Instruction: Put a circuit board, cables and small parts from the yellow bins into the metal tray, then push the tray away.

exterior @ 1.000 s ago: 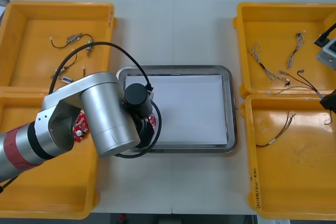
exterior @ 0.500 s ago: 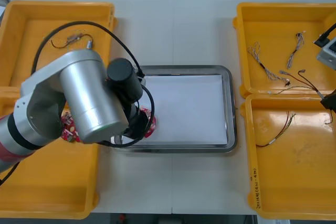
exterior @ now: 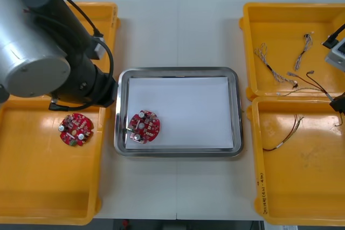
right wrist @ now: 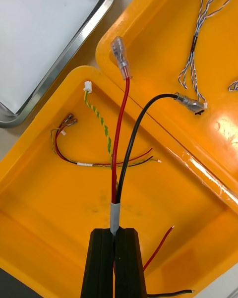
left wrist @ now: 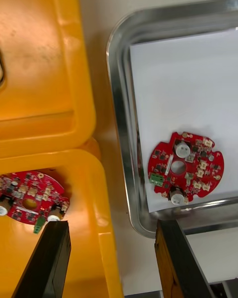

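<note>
A round red circuit board [exterior: 144, 126] lies on the white inside of the metal tray [exterior: 178, 71], in its near left corner. In the left wrist view that board [left wrist: 186, 166] sits just beyond my left gripper [left wrist: 114, 263], which is open, holds nothing and hovers over the tray's left rim [left wrist: 121, 144]. A second board [exterior: 76, 129] rests in the near left yellow bin [exterior: 32, 197]. My right gripper [right wrist: 115, 258] is shut on a red and black cable [right wrist: 121, 144] above the near right bin [right wrist: 59, 213].
The far right bin [exterior: 291, 20] holds twisted blue and white cables [right wrist: 196, 45] and other thin wires. A red, black and yellow cable [right wrist: 99, 124] and thin wires [exterior: 288, 133] lie in the near right bin. My raised left arm [exterior: 32, 52] covers the far left bin.
The left gripper let go of the circuit board in the tray's near left corner; the left arm then lifted and drew back left. The right arm has not moved.
</note>
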